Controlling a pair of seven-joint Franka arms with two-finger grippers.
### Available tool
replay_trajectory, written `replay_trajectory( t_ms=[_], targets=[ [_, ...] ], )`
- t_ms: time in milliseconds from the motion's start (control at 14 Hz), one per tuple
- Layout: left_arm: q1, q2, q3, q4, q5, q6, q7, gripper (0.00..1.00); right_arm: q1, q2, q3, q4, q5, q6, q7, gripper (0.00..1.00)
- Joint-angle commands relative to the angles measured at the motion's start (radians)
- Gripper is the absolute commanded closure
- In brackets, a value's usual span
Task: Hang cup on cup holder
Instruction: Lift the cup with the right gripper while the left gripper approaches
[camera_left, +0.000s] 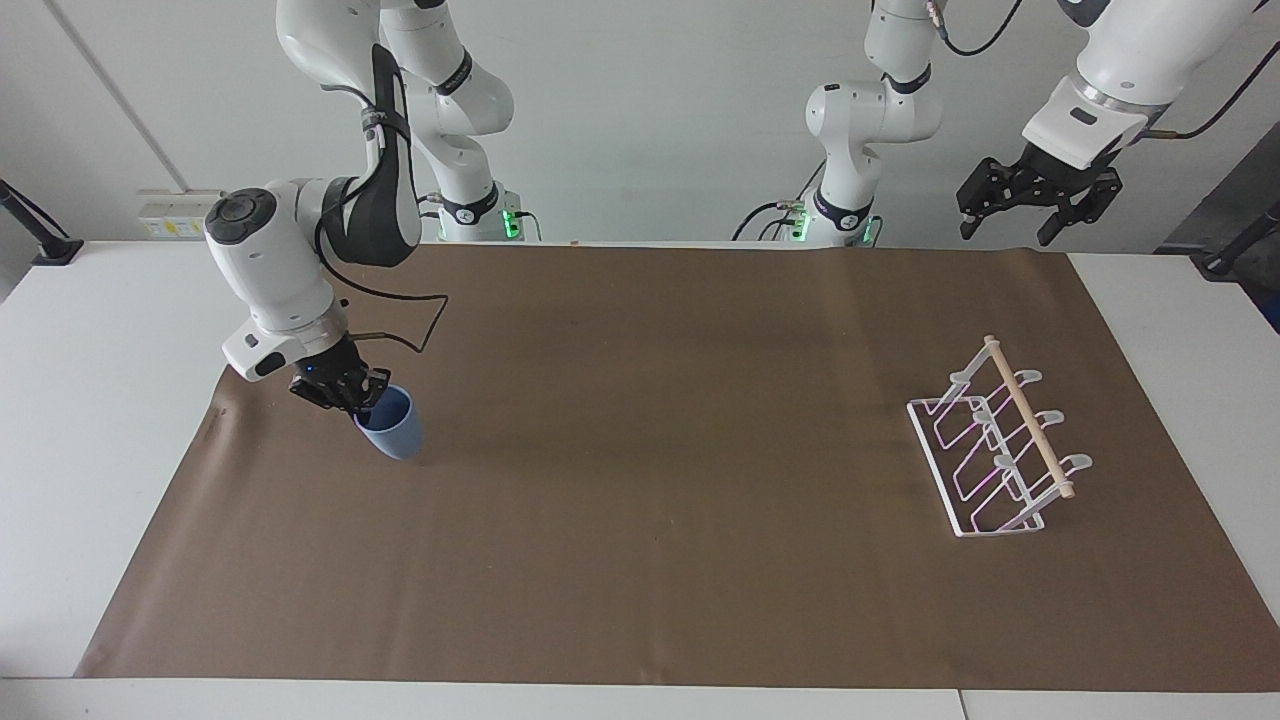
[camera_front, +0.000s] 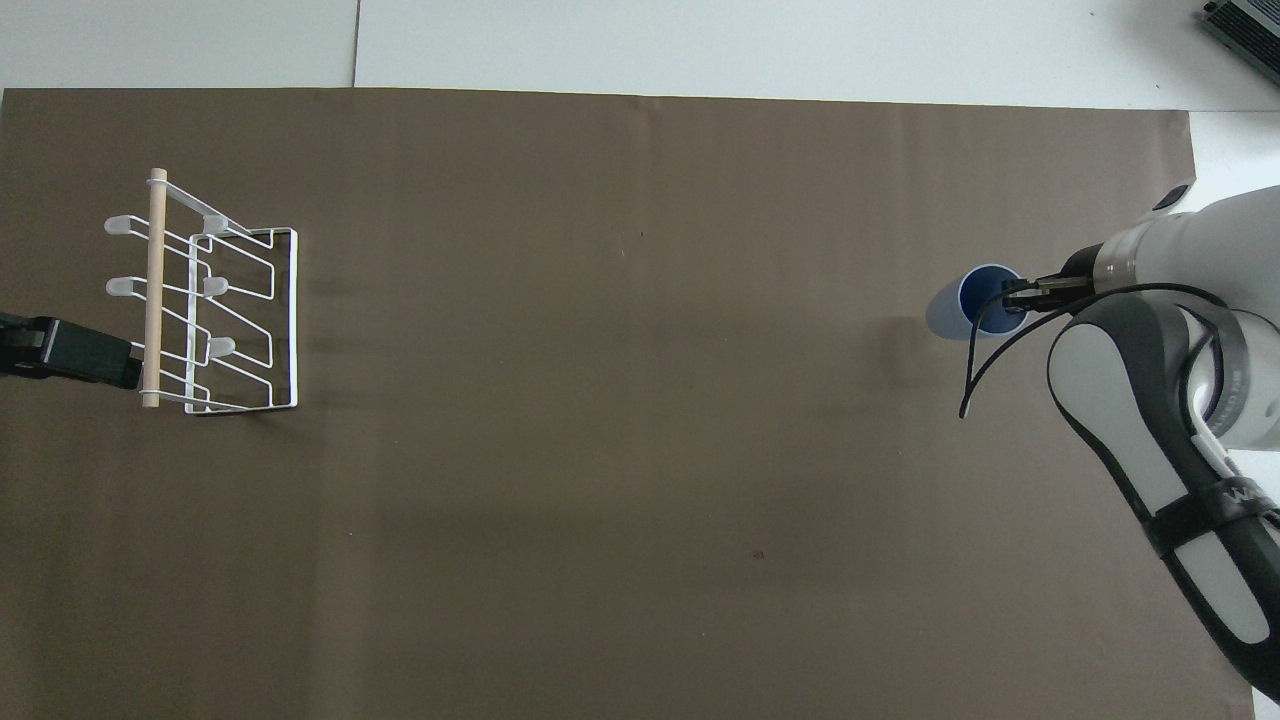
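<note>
The light-blue cup (camera_left: 393, 428) (camera_front: 975, 302) hangs tilted just above the brown mat at the right arm's end of the table. My right gripper (camera_left: 358, 398) (camera_front: 1012, 296) is shut on its rim, one finger inside the dark blue interior. The white wire cup holder (camera_left: 995, 450) (camera_front: 205, 300) with its wooden dowel stands on the mat at the left arm's end. My left gripper (camera_left: 1008, 228) waits open, raised in the air at the left arm's end of the table.
The brown mat (camera_left: 660, 520) covers most of the white table (camera_left: 90, 420). Only the left gripper's dark tip (camera_front: 70, 350) shows beside the holder in the overhead view. A cable loops from the right arm's wrist (camera_left: 415, 325).
</note>
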Motion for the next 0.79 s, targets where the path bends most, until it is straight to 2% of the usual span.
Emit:
replay_trajectory(
  t_ms=[0, 215, 358, 716],
  targets=[
    [-0.006, -0.015, 0.006, -0.014, 0.012, -0.011, -0.011, 0.0, -0.01, 0.005, 0.018, 0.078, 0.13, -0.054, -0.079, 1.0],
    [-0.006, -0.015, 0.006, -0.013, 0.012, -0.011, -0.01, 0.0, -0.026, 0.005, 0.016, 0.12, 0.392, -0.077, -0.234, 1.0],
    [-0.006, -0.015, 0.006, -0.014, 0.012, -0.011, -0.01, 0.0, -0.04, -0.002, 0.016, 0.123, 0.574, -0.105, -0.251, 1.0],
    [-0.023, -0.016, -0.005, -0.016, 0.009, -0.024, -0.01, 0.0, -0.017, -0.012, 0.026, 0.13, 0.827, -0.214, -0.392, 1.0]
  ],
)
